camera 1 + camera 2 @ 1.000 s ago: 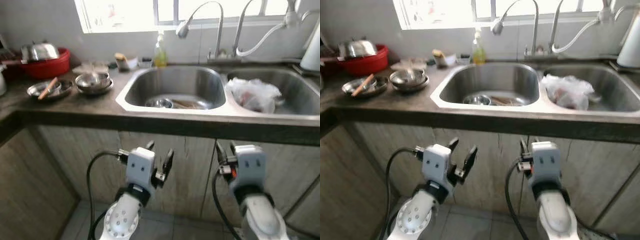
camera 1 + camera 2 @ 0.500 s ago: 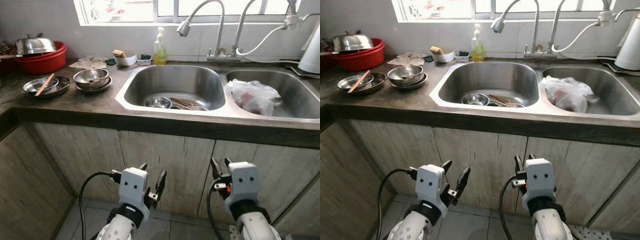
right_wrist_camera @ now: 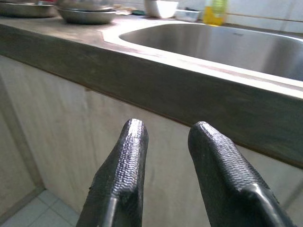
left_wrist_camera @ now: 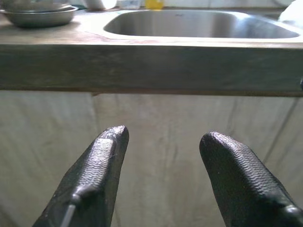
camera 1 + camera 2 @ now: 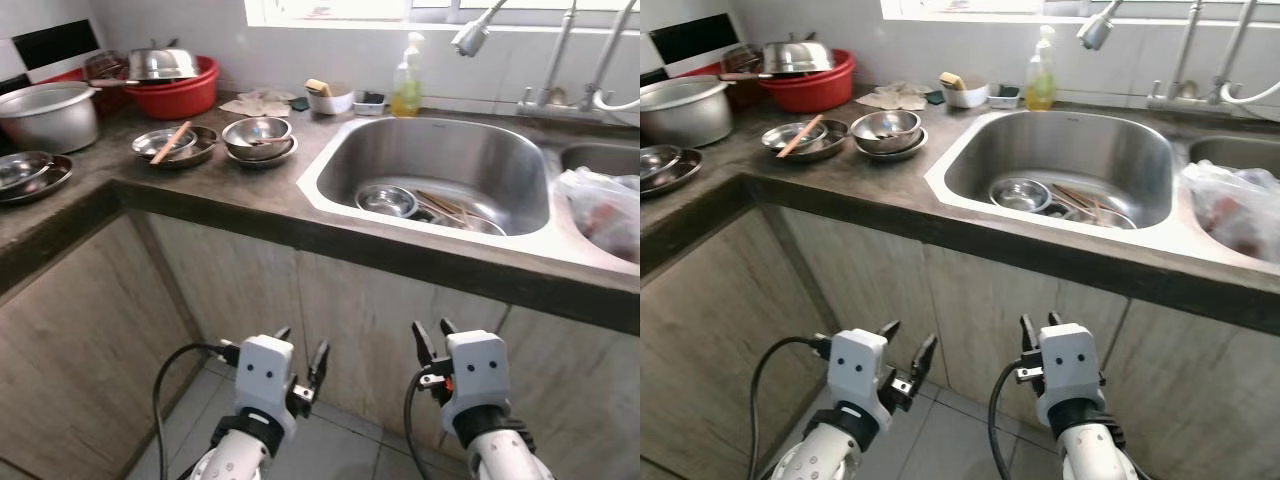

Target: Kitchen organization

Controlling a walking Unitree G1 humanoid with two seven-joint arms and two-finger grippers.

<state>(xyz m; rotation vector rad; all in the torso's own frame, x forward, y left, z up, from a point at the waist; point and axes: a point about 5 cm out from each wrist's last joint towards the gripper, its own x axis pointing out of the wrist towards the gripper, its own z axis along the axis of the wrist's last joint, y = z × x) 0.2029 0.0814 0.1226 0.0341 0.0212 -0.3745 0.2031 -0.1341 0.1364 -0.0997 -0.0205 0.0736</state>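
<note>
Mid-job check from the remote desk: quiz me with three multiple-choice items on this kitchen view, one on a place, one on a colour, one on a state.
1. Where does the soap bottle stand?
A. behind the left sink basin, under the window
B. on the floor
C. inside the red basin

2. What colour is the basin at the back of the counter, holding a steel lid?
A. blue
B. red
C. white

3. How is the left claw?
A. shut on a bowl
B. shut, empty
C. open, empty

Answers:
1 A: the soap bottle stands on the ledge behind the left sink basin.
2 B: the basin is red.
3 C: the left claw has its fingers apart with nothing between them, below the counter edge.
</note>
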